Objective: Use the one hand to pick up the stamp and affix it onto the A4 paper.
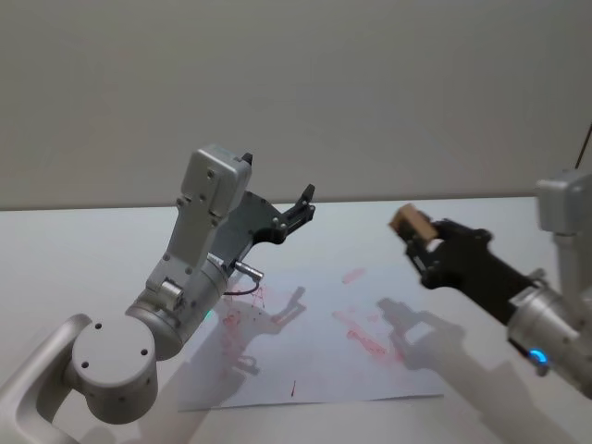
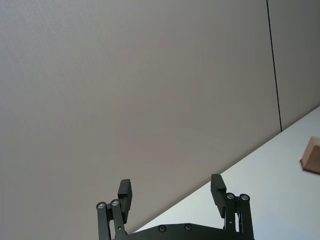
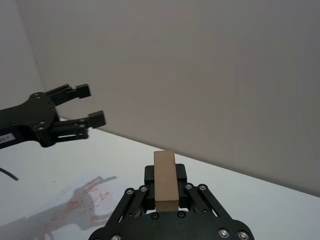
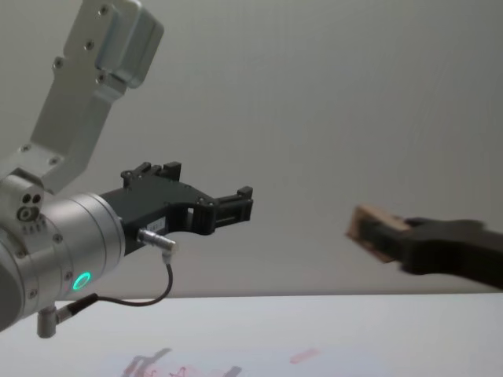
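Right end effector point(image 1: 413, 237) is clamped on the stamp point(image 1: 411, 222), raised above the A4 paper point(image 1: 370, 370). Left end effector point(image 1: 305, 204) hangs raised, fingers apart.

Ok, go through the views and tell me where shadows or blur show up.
Head view: both grippers cast soft grey shadows on the A4 paper. Right wrist view: a gripper shadow lies across the red marks on the table. Chest view: the stamp and right gripper look motion-blurred, the left gripper sharp. Left wrist view: even light, no shadows.
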### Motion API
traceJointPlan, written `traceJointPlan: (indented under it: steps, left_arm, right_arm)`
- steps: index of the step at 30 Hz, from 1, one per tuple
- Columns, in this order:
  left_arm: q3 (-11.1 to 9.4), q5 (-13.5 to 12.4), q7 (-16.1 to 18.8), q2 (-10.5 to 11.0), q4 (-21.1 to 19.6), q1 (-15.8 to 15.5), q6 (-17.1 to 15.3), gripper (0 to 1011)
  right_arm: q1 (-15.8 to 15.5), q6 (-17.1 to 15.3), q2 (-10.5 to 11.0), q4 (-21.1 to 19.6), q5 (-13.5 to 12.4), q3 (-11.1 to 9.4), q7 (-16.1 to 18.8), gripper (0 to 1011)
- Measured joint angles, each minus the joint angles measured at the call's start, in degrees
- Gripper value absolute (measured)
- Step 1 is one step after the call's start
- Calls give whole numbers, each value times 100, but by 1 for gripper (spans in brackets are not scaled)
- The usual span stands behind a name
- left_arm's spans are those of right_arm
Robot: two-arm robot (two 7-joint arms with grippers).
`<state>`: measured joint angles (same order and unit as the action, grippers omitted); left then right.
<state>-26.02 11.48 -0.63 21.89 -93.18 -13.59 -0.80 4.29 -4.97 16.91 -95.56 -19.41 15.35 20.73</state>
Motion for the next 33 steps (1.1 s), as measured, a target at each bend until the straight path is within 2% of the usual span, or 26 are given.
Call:
traceJointPlan:
  steps: [10, 14, 19, 26, 33]
  left_arm:
    - [0, 0, 0, 0, 0, 0, 0, 1001]
    - [0, 0, 0, 0, 0, 0, 0, 1001]
    - [0, 0, 0, 0, 0, 0, 0, 1001]
    - [0, 0, 0, 0, 0, 0, 0, 1001]
    - [0, 0, 0, 0, 0, 0, 0, 1001]
  right_arm:
    - [-495, -61, 542, -449, -178, -344, -589, 221]
    - [-791, -158, 839, -601, -222, -530, -880, 220]
    - [-1045, -325, 1086, -684, -240, -676, -1119, 221]
    - [-1224, -532, 1256, -694, -238, -769, -1225, 220]
    - [-1287, -713, 1321, -605, -177, -790, -1244, 221]
